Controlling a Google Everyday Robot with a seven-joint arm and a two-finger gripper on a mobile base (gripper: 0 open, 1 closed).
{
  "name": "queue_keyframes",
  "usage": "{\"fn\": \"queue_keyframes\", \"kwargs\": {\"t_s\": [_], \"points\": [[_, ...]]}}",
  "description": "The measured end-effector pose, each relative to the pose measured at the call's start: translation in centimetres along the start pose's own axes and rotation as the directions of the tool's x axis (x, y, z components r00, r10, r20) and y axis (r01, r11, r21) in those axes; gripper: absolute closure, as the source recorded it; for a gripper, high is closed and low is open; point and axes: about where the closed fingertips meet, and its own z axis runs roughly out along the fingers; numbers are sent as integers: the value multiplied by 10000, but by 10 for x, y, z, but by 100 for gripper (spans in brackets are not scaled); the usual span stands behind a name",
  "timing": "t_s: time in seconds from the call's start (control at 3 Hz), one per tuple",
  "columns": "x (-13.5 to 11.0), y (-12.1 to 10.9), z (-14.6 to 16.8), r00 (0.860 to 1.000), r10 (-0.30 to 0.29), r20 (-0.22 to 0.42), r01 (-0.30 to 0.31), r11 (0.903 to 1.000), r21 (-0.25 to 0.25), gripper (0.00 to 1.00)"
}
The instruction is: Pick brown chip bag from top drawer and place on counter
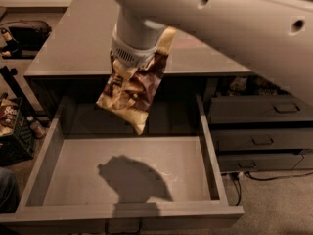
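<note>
The brown chip bag (133, 96), crinkly brown with cream-yellow ends, hangs in the air above the back of the open top drawer (45, 159). My gripper (140, 58) is at the end of the white arm, mostly hidden behind the ribbed wrist, and is shut on the bag's upper end. The bag's lower corner dangles clear of the drawer floor, and its shadow (132, 177) falls on the pale floor. The grey counter (73, 43) lies just behind the bag, with its front edge level with the bag's upper half.
Narrower grey drawers with dark handles (261, 141) stand to the right. A crate with items (12, 126) sits on the floor at the left, a dark bag (24, 33) farther back. A cable (274, 176) lies on the floor at the lower right.
</note>
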Motion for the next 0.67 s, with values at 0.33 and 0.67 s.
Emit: {"fn": "queue_keyframes", "kwargs": {"t_s": [0.33, 0.67], "points": [[-5, -34, -30, 9999, 21, 126, -28, 9984, 559, 100], [-6, -34, -31, 9999, 20, 136, -28, 9984, 562, 100]]}}
